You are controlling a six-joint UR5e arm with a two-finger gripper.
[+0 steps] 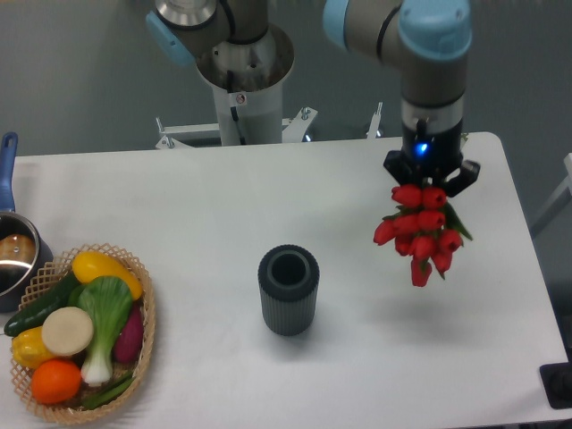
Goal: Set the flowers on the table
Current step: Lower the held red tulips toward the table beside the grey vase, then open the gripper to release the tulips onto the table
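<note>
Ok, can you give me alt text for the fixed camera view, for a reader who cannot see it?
A robot arm's pincer holds a bunch of red flowers above the right side of a white table. A dark vase stands mid-table, and a basket of vegetables sits at the left front.

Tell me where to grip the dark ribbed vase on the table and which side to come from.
Grip the vase across its ribbed outer wall near the rim, coming straight down from above. It stands upright with its round mouth open, nothing touches it, and the ribs should help against slipping. The gripper is shut on the flowers, so those would need setting down first.
</note>
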